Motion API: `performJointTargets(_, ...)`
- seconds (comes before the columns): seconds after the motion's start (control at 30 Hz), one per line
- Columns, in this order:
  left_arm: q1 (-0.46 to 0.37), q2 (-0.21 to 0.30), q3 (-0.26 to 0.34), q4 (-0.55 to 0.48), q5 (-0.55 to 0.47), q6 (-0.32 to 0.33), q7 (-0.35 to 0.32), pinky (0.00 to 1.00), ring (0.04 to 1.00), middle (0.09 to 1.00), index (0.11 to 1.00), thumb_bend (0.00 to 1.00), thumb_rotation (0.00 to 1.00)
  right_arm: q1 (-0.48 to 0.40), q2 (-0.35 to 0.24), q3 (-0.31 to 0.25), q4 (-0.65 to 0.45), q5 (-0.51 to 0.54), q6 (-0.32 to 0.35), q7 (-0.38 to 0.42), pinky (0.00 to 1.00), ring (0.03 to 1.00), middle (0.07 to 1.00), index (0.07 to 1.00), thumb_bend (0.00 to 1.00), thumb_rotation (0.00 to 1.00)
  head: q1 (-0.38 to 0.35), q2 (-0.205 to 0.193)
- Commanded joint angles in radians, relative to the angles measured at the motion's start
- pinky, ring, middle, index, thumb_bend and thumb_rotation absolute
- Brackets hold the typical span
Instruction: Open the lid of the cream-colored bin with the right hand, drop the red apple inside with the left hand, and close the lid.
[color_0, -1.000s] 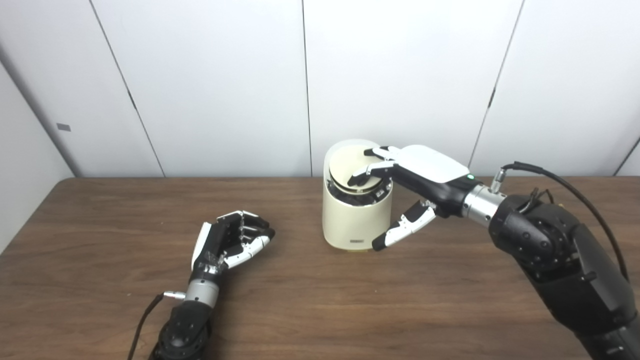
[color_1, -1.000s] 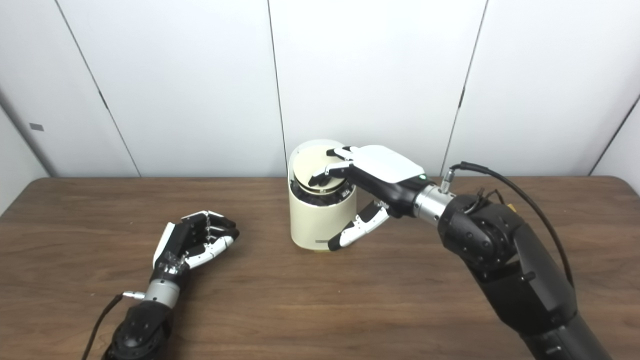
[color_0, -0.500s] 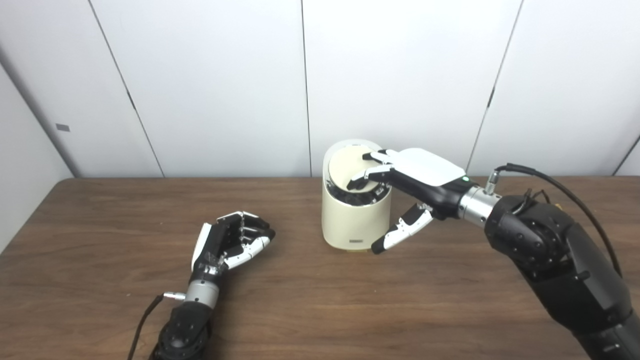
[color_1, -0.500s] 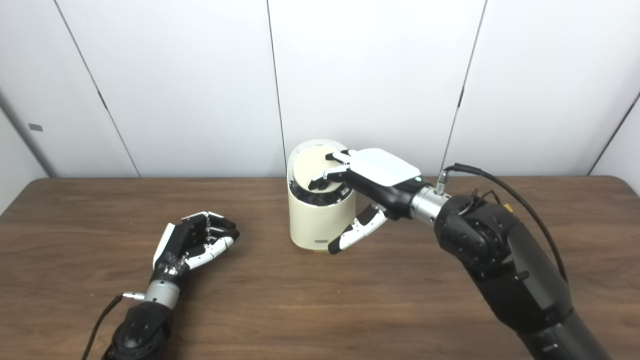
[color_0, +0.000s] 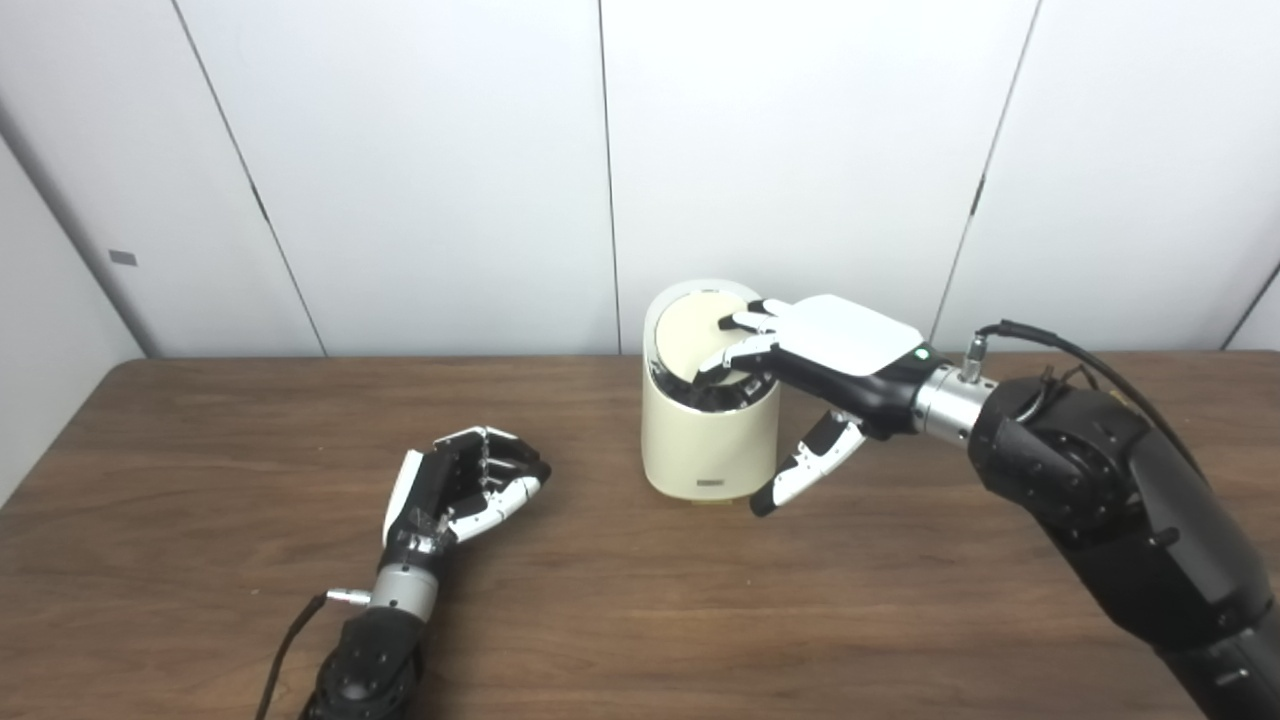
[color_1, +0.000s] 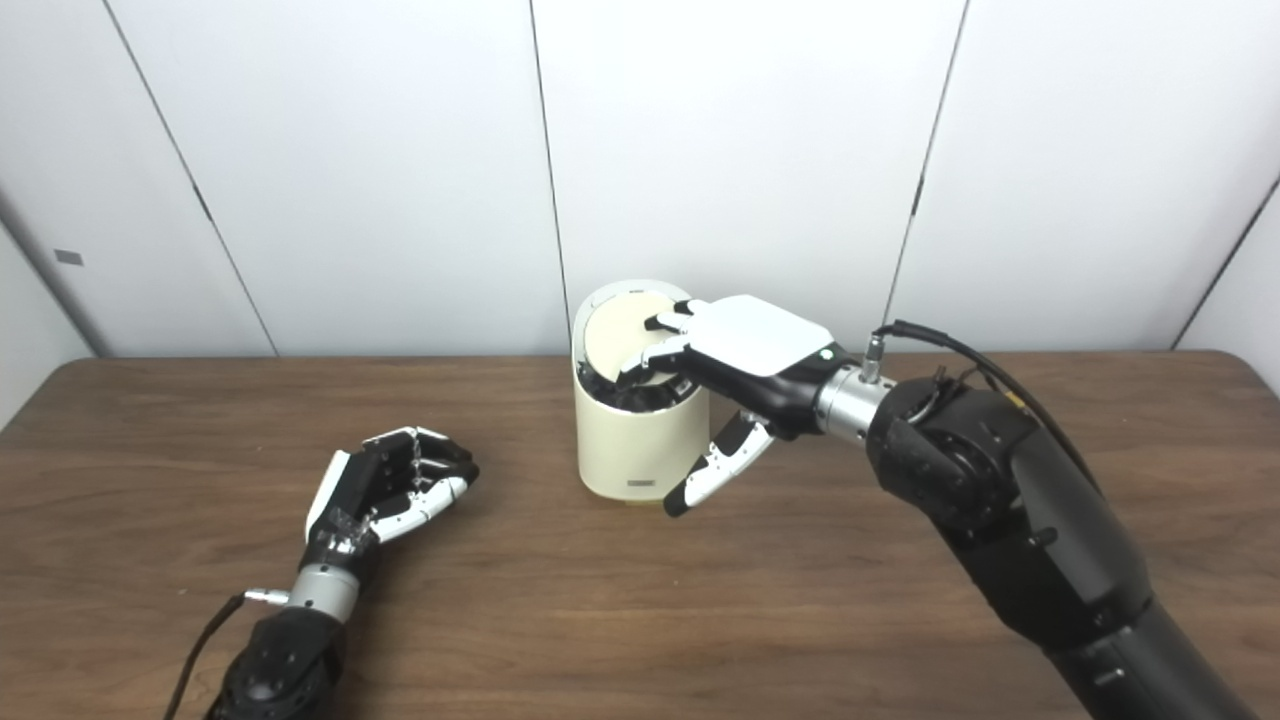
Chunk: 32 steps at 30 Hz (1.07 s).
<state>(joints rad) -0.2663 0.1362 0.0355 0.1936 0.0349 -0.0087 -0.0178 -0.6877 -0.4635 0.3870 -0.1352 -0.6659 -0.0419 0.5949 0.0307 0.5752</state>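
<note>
Presently, right hand (color_0: 835, 350): fingers spread, pressing tilted lid (color_0: 690, 335), gripping nothing.
Left hand (color_0: 460, 485): curled; apple possibly hidden.
Risk: bin (color_0: 708, 440) tips.

Smooth matt cream plastic bin (color_0: 710, 430) on wood-grain table (color_0: 600, 600).

Your right hand (color_0: 835, 365) reaches over the right side of the bin's top, leaving a dark band in view below the tilted lid (color_0: 690, 335). No apple shows. The curled left hand (color_0: 455, 490) hides its own palm. Both forearms and the worktop (color_0: 620, 600) run off the bottom edge.
</note>
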Motion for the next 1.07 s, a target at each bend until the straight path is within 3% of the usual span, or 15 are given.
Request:
performJointTargets(0.0, -0.011, 0.003, 0.0, -0.029, -0.006, -0.004, -0.007, 0.42, 0.517, 0.588, 0.497, 0.5, 0.06, -0.011, -0.015, 0.003, -0.015, 0.007, 0.013, 0.041, 1.0, 0.958, 0.771, 0.777, 0.8, 0.47, 0.002, 0.001)
performJointTargets(0.23, -0.012, 0.009, -0.003, -0.024, -0.001, -0.015, -0.01, 0.42, 0.515, 0.593, 0.497, 0.5, 0.06, -0.004, 0.012, -0.069, -0.023, 0.114, 0.043, -0.003, 1.0, 0.958, 0.767, 0.775, 0.78, 0.45, 0.002, -0.003)
performJointTargets(0.37, -0.013, 0.008, -0.001, -0.018, -0.005, -0.018, -0.011, 0.43, 0.52, 0.594, 0.497, 0.5, 0.06, 0.005, 0.035, -0.135, -0.039, 0.194, 0.113, -0.022, 0.99, 0.98, 0.81, 0.786, 0.75, 0.46, 0.0, -0.005)
performJointTargets(0.47, -0.013, 0.008, -0.001, -0.02, -0.004, -0.017, -0.01, 0.42, 0.52, 0.592, 0.497, 0.5, 0.06, 0.023, 0.051, -0.184, -0.034, 0.242, 0.087, -0.068, 0.94, 0.95, 0.849, 0.841, 0.7, 0.46, -0.001, -0.006)
performJointTargets(0.53, -0.014, 0.009, -0.003, -0.021, -0.002, -0.02, -0.011, 0.42, 0.52, 0.59, 0.497, 0.5, 0.06, 0.039, 0.064, -0.218, -0.01, 0.308, 0.061, -0.091, 0.92, 0.95, 0.915, 0.91, 0.68, 0.39, 0.002, -0.006)
performJointTargets(0.67, -0.015, 0.014, -0.005, -0.01, -0.002, -0.044, -0.017, 0.41, 0.508, 0.589, 0.497, 0.5, 0.06, 0.079, 0.064, -0.256, -0.006, 0.332, 0.068, -0.134, 0.85, 0.974, 0.995, 0.994, 0.69, 0.43, 0.003, -0.007)
performJointTargets(0.93, -0.014, 0.016, -0.006, -0.016, 0.007, -0.043, -0.019, 0.41, 0.499, 0.586, 0.497, 0.5, 0.06, 0.198, 0.118, -0.346, 0.03, 0.418, 0.072, -0.247, 0.91, 0.954, 0.965, 0.991, 0.77, 0.37, -0.001, -0.008)
performJointTargets(1.03, -0.015, 0.015, -0.003, -0.014, -0.005, -0.051, -0.026, 0.41, 0.502, 0.585, 0.497, 0.5, 0.06, 0.248, 0.132, -0.373, 0.035, 0.442, 0.078, -0.28, 0.82, 0.906, 0.926, 0.959, 0.76, 0.33, -0.001, -0.008)
